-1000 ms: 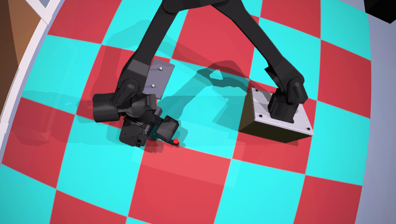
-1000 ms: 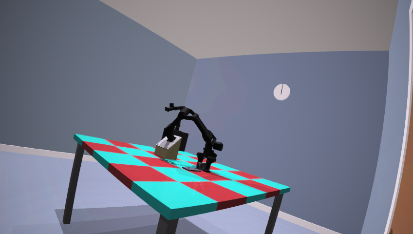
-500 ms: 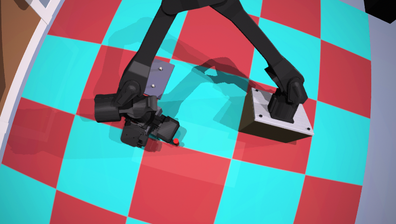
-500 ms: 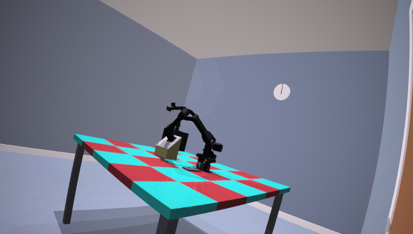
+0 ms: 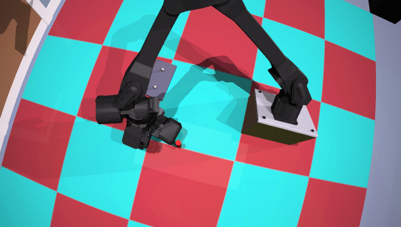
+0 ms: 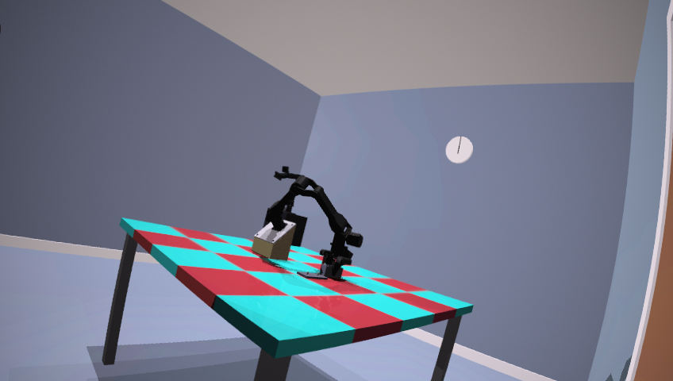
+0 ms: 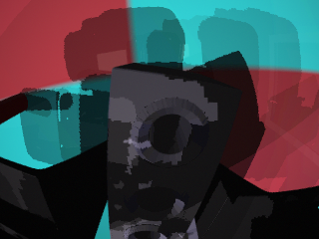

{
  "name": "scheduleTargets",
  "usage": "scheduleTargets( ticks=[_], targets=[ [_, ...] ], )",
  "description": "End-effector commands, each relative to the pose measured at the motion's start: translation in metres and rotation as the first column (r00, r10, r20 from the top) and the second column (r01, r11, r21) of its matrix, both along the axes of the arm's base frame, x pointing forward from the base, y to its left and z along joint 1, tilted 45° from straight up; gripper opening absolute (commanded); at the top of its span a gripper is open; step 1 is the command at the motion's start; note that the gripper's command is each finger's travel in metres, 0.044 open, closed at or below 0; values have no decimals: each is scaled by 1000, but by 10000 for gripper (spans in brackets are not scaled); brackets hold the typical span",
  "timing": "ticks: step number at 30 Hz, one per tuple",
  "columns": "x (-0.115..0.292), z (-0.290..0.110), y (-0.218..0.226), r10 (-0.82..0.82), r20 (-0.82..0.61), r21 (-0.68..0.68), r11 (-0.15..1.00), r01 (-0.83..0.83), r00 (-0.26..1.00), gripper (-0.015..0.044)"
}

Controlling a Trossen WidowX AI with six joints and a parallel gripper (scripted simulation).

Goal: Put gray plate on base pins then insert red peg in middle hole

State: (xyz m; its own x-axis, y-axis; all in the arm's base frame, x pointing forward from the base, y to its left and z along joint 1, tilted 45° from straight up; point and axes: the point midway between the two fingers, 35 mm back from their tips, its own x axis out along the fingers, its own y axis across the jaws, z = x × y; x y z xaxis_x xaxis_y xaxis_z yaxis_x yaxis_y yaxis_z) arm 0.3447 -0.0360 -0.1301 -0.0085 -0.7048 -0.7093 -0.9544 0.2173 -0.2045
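My gripper (image 7: 155,147) (image 6: 330,270) is low over the table and shut on the gray plate (image 7: 169,139). In the wrist view the plate is a dark gray block with round holes, and the black fingers press on its two sides. The flat gray base (image 5: 164,81) with its two small pins (image 5: 162,69) lies on the table beside my wrist, partly under the arm. The red peg (image 5: 178,143) lies on the table just beyond the gripper body. The top view hides the fingers and the plate under the wrist.
The arm's pedestal box (image 5: 305,123) (image 6: 274,245) stands on the right of the checkered table (image 5: 196,182). The arm's links arch over the middle of the table. The table's edge runs along the left and right of the top view.
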Motion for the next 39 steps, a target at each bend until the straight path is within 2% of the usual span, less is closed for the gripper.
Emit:
scheduleTargets(
  ticks=[1,39],
  targets=[
    [0,0,-1,4,-2,-4,1000,-4,1000,0],
    [-2,75,84,5,-2,8,1000,-5,1000,0]
  ],
)
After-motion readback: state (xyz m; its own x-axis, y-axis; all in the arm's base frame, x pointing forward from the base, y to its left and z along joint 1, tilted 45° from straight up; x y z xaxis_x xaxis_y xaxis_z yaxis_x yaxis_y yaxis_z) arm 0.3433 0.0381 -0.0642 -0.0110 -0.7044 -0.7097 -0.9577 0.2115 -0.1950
